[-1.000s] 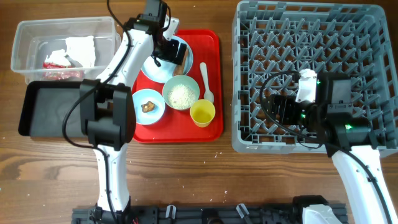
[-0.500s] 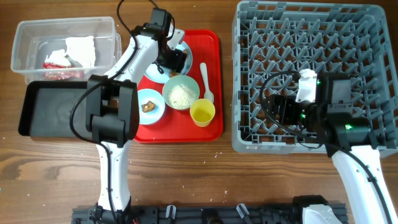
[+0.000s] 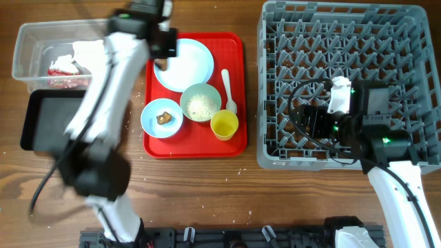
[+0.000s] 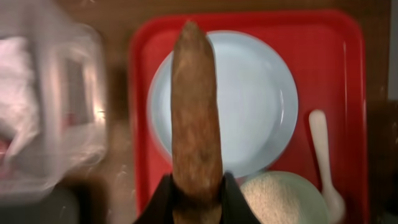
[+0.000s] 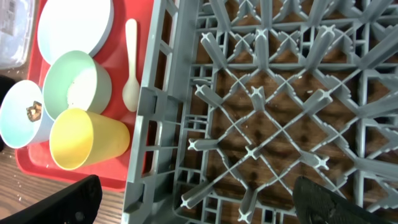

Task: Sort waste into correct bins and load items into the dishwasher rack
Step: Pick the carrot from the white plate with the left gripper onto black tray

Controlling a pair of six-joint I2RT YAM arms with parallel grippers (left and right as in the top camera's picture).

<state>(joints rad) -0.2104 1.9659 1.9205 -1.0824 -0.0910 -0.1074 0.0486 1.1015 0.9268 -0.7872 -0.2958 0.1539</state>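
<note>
My left gripper (image 4: 196, 198) is shut on the lower end of the brown sausage-like piece (image 4: 196, 106) and holds it above the left rim of the round white plate (image 4: 252, 106). Overhead, this gripper (image 3: 164, 47) is blurred at the red tray's left edge, beside the clear tub (image 3: 27, 41). The tub holds the crumpled napkin (image 3: 89, 54) and the red wrapper (image 3: 62, 69). The black tray (image 3: 48, 124) lies below it. My right gripper (image 5: 199, 211) stands open over the grey rack (image 3: 413, 41), with nothing between its fingers.
On the red serving tray (image 3: 234, 48) stand a pale green bowl of rice (image 3: 200, 103), a pale blue bowl (image 3: 162, 117) with a brown lump, a yellow cup (image 3: 224, 125) and a white spoon (image 3: 227, 89). Loose rice grains (image 3: 138, 182) dot the wooden table.
My left gripper has closed on the sausage piece, lifted it off the plate and swung left toward the tub. The right arm has not moved.
</note>
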